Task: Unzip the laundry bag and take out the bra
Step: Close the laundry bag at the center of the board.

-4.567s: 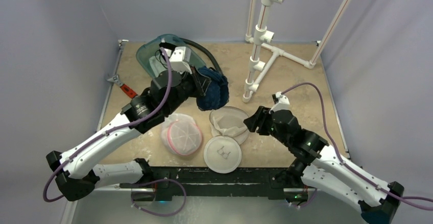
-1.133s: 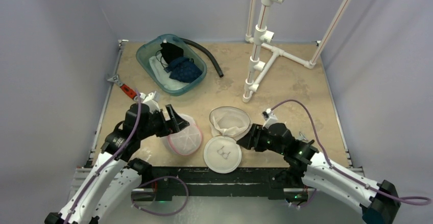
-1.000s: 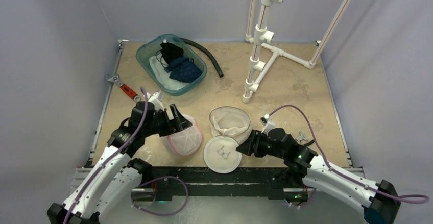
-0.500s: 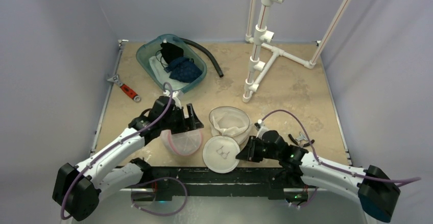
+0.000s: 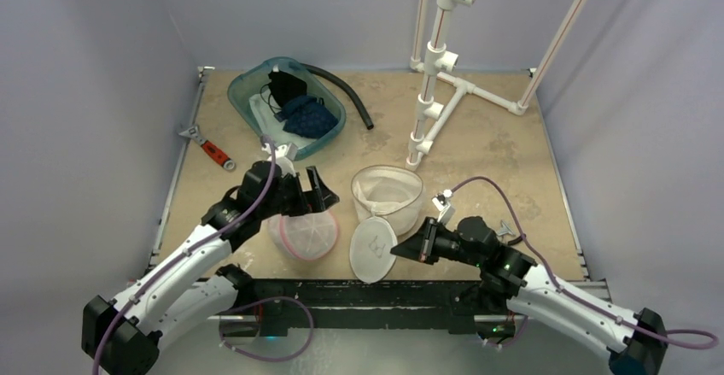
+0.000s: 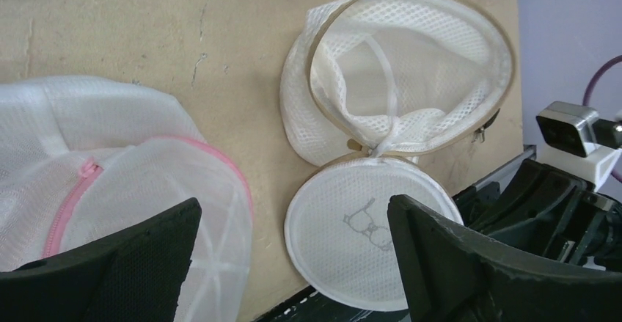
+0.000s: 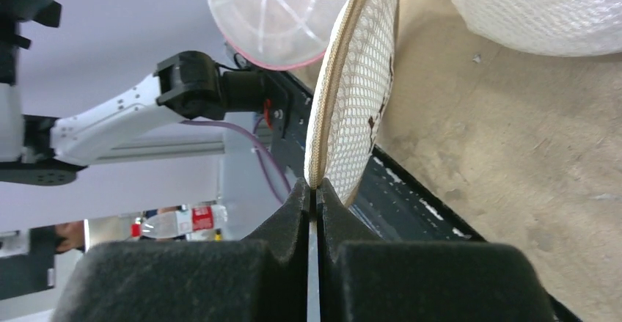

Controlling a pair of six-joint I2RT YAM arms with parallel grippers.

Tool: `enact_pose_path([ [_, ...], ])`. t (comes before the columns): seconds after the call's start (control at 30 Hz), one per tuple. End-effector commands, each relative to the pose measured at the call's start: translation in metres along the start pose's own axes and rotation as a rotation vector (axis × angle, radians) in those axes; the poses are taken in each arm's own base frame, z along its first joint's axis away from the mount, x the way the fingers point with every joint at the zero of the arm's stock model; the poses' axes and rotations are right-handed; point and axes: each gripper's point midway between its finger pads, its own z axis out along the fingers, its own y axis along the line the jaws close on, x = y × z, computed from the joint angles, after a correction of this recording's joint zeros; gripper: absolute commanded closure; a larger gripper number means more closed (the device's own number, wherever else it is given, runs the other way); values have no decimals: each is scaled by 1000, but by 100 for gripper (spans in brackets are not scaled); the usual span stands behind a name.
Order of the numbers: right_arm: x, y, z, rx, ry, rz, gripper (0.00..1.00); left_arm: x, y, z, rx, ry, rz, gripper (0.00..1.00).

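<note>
Tilting bag lid [image 5: 373, 249] up, R jaws now clamped, L jaws wider

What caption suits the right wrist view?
Right gripper pinches the tan rim of the round white mesh laundry-bag lid, tilted on edge.

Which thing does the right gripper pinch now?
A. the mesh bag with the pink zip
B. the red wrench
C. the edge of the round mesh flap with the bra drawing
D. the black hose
C: in the right wrist view the right gripper is shut on the tan rim of the round mesh flap, which is tilted up on its edge.
</note>
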Motion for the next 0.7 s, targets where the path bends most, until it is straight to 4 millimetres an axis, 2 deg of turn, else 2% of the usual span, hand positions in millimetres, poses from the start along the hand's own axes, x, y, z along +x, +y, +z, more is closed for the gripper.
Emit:
enact_pose_path([
  [0.0,-8,25,-9,-57,-30,86,100,-26,-39,-12,150,-78,68,2],
  [0.17,-16,24,-9,-58,-85,157,100,17,-60,-7,330,107,29,5],
  [0.3,-27,29,-11,-116,-152,246,100,38,-79,-19,396,104,70,5],
  [0.53,-44,36,-18,-141,-234,378,100,35,-82,-37,344,-44,270,7],
  [0.67,-49,39,-22,-138,-256,436,100,24,-87,-50,370,-160,409,5],
])
